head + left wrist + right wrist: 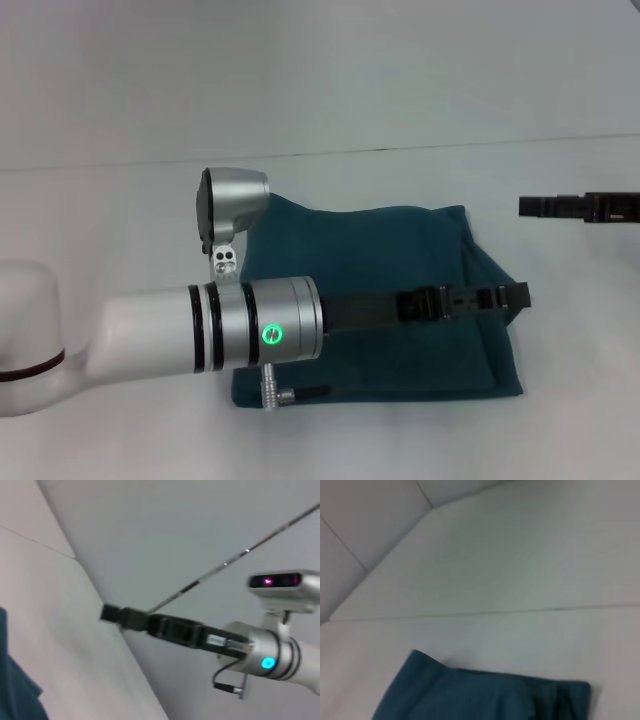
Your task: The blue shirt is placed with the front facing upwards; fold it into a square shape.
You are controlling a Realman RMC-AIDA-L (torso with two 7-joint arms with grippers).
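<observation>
Already the blue shirt [400, 260] lies folded into a compact, roughly square block on the white bench [120, 210], no lettering showing on its upper face. I judge the folding to be all but finished; what may remain is a little tidying along the robot's-right edge, where the layers look slightly uneven, and drawing the arms clear. The left claw [515, 296] reaches across above the shirt, its tip over that right edge; it is gripping no cloth, though whether its fingers are parted I cannot tell. The right claw [528, 206] hangs off to the robot's right, well apart from the shirt, with nothing visibly held; its opening cannot be told either. The bench is plain, pale and smooth, with a thin seam running across behind the shirt. Beyond it stands a bare light-grey wall.
</observation>
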